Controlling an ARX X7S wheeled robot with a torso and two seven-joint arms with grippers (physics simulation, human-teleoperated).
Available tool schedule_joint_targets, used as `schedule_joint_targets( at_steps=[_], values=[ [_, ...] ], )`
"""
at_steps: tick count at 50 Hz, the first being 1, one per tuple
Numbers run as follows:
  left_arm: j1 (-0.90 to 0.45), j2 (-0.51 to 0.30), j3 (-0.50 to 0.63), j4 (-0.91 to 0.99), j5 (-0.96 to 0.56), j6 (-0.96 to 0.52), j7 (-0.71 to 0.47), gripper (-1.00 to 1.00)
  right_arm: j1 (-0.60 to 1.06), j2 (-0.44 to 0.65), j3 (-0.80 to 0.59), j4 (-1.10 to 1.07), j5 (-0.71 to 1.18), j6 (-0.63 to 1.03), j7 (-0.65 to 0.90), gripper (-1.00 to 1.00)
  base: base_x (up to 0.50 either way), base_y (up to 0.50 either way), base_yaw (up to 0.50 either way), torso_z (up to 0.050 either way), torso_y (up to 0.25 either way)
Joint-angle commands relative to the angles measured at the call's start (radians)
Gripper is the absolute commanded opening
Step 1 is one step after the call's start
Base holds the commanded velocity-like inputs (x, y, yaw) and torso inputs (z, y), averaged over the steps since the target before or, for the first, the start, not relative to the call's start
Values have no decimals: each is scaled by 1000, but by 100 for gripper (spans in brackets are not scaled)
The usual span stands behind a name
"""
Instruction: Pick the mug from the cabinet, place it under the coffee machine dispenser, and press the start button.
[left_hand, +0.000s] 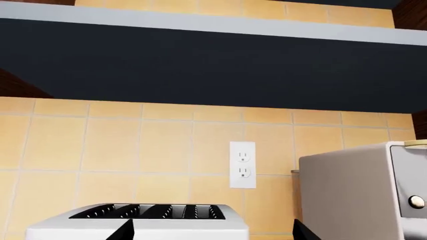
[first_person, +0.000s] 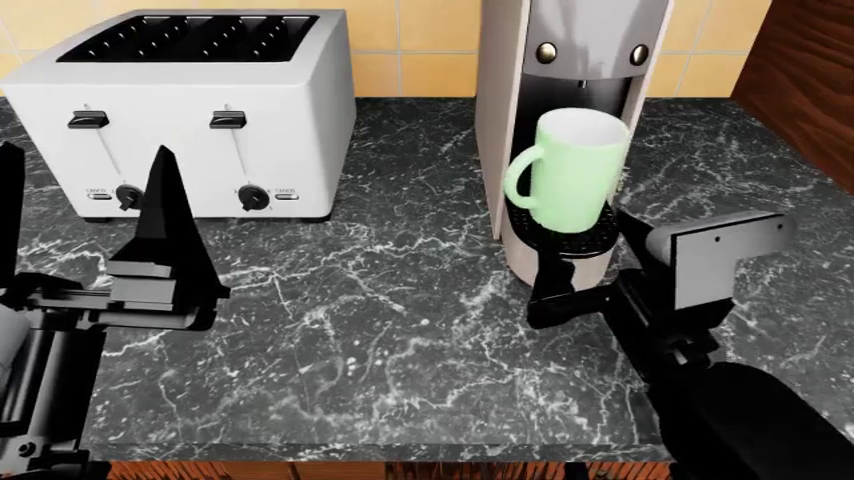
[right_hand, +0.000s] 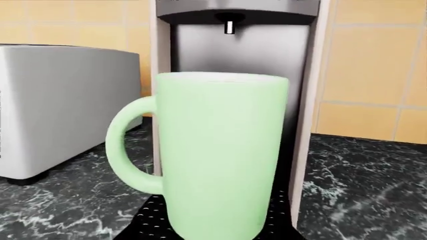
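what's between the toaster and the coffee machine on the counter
Nothing: in the head view only bare black marble counter separates the toaster from the coffee machine.

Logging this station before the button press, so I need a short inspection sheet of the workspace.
Surface: black marble counter, bare in front.
Job's things: mug upright on the drip tray, under the coffee machine dispenser, handle toward the toaster.
Clutter: white toaster.
Grippers: left gripper open, empty; right gripper near the mug, state unclear.
Cables: nothing seen.
Surroundings: tiled wall, outlet.
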Motion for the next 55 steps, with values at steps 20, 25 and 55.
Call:
schedule_joint_targets(
  at_steps=[20,25,55],
  values=[
    [1,-9,4,9,-11,8,-10,100,214,244,379,-468,736,384,423,100,0,0,0,0,0],
    [3,-10,3,8,-14,12,-10,100,295,270,335,-434,704,407,416,-100,0,0,0,0,0],
    [-6,-23,19,7,-16,4,-24,100,580,263,6,-16,343,348,95,-100,0,0,0,0,0]
  ],
)
